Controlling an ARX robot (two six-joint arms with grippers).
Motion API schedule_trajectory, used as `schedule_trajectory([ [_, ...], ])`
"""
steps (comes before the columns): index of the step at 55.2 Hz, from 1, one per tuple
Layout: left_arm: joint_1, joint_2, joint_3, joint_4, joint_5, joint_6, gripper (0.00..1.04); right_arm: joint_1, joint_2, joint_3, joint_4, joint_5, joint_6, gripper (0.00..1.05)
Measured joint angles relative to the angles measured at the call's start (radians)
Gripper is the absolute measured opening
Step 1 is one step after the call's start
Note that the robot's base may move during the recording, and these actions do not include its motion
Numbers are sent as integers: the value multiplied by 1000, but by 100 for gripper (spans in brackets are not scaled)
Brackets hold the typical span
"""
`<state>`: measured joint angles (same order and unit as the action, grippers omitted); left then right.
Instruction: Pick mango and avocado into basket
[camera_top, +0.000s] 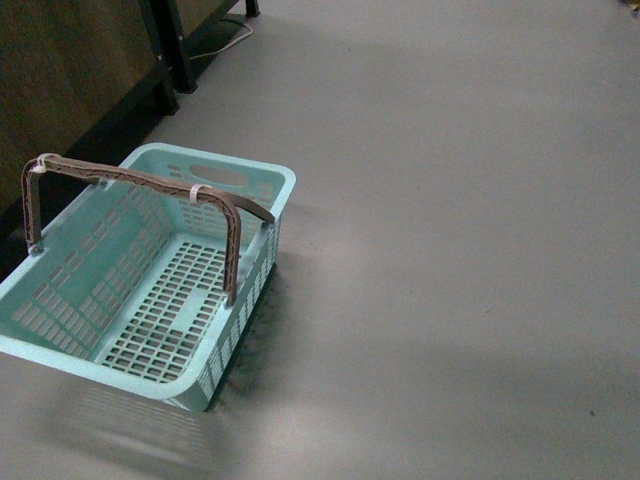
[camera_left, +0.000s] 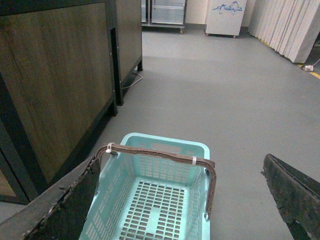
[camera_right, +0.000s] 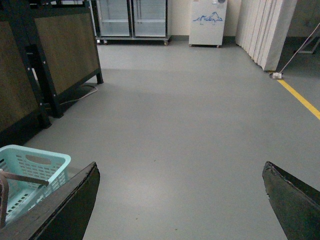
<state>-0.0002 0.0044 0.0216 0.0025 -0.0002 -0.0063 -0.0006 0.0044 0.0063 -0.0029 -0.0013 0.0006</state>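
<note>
The basket (camera_top: 90, 250) stands on the grey floor (camera_top: 450, 250) beside a wood-panelled cabinet (camera_top: 60, 70), the left gripper (camera_left: 181, 165) above it, the right gripper (camera_right: 180, 170) over bare floor alongside, both with fingers spread wide.

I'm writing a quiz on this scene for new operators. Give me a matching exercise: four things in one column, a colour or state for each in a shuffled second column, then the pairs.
Things
1. slotted plastic shopping basket
2. flat swing handles
3. painted floor line
4. left gripper

Colour or state
A. yellow
B. pale teal, empty
C. raised, bound with white ties
D. open, holding nothing

Pairs: 1-B, 2-C, 3-A, 4-D
</note>
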Motion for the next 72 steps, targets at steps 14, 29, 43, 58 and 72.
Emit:
schedule_trajectory([
  [14,0,0,0,0,0,0,97,0,0,0,0,0,0,97],
  [29,0,0,0,0,0,0,97,0,0,0,0,0,0,97],
  [43,80,290,153,-193,23,-666,97,0,0,0,0,0,0,97],
  [58,331,833,213,290,226,-991,97,0,0,0,0,0,0,97],
  [72,282,1492,365,694,133,-1195,97,0,0,0,0,0,0,97],
])
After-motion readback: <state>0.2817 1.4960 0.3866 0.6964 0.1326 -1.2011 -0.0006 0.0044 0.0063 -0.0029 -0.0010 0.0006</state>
